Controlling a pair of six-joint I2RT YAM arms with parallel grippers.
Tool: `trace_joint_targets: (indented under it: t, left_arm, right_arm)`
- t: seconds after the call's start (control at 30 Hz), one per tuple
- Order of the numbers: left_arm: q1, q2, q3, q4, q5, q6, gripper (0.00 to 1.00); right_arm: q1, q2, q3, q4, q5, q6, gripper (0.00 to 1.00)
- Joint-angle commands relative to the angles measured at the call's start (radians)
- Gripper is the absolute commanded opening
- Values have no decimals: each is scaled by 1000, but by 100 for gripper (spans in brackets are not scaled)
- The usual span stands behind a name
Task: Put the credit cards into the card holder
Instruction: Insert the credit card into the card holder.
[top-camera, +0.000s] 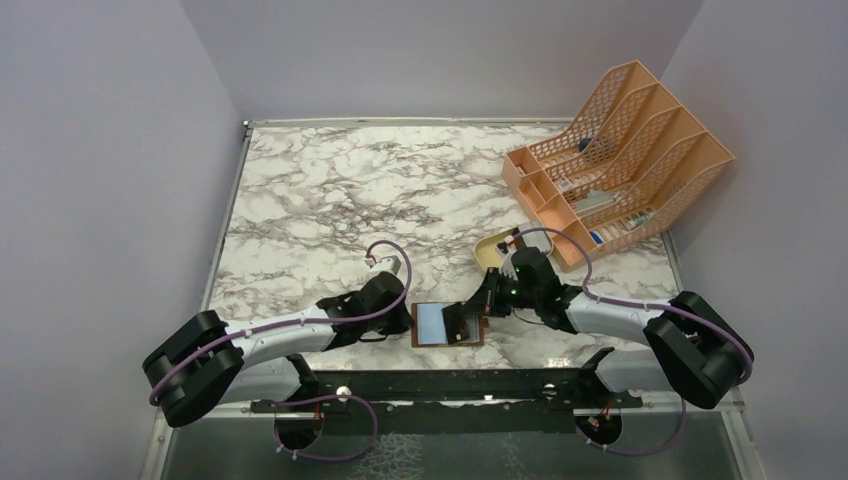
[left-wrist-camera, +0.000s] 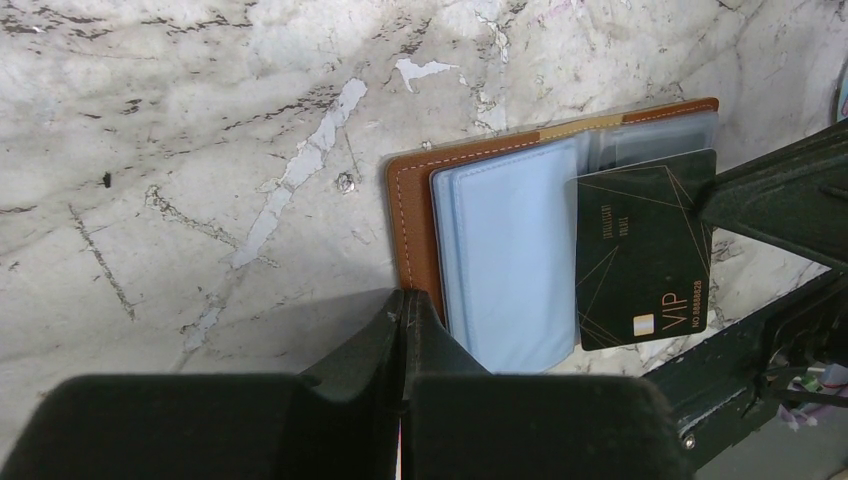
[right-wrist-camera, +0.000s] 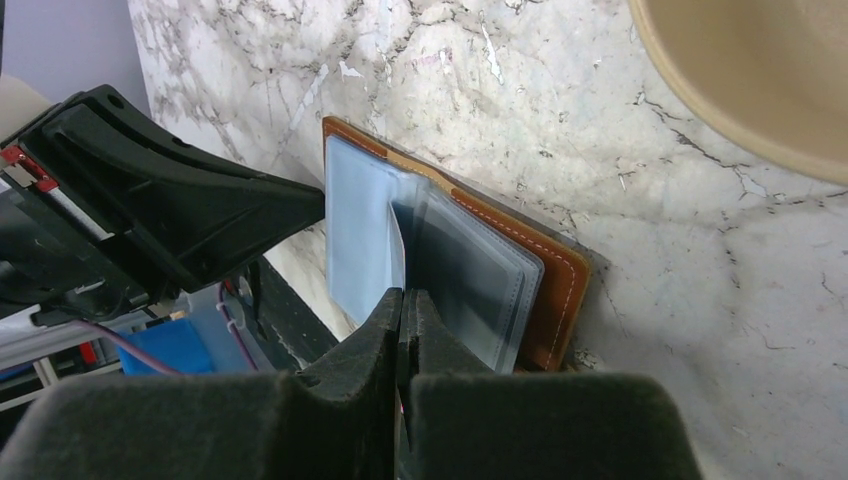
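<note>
The brown leather card holder (top-camera: 430, 322) lies open near the table's front edge, with its pale clear sleeves (left-wrist-camera: 510, 270) facing up. My left gripper (top-camera: 411, 318) is shut, and its tips (left-wrist-camera: 404, 298) pinch the stitched leather edge (left-wrist-camera: 412, 210) on the holder's left side. My right gripper (top-camera: 480, 305) is shut on a black credit card (left-wrist-camera: 640, 255) marked VIP and holds it at a tilt over the right-hand sleeves. In the right wrist view the jaws (right-wrist-camera: 402, 296) meet just before the sleeves (right-wrist-camera: 470, 280), and the card shows only edge-on.
An orange mesh file rack (top-camera: 620, 160) stands at the back right. A tan oval tray (top-camera: 497, 250) sits just behind my right gripper, and its rim (right-wrist-camera: 760, 80) is close by in the right wrist view. The black base rail (top-camera: 450, 385) runs along the near edge.
</note>
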Motion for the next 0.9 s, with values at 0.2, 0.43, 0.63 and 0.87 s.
trace_joint_targets:
  t: [0.2, 0.43, 0.63, 0.87]
  left_arm:
    - [1, 1, -27, 7, 34, -15, 0]
    - [-1, -6, -39, 22, 52, -32, 0]
    - [0, -9, -46, 30, 59, -38, 0]
    - [0, 1, -46, 44, 65, -37, 0]
  right_arm:
    - [8, 32, -30, 70, 59, 15, 1]
    - [18, 48, -30, 98, 86, 35, 1]
    - [30, 41, -33, 101, 128, 41, 1]
    - [55, 60, -40, 123, 155, 63, 1]
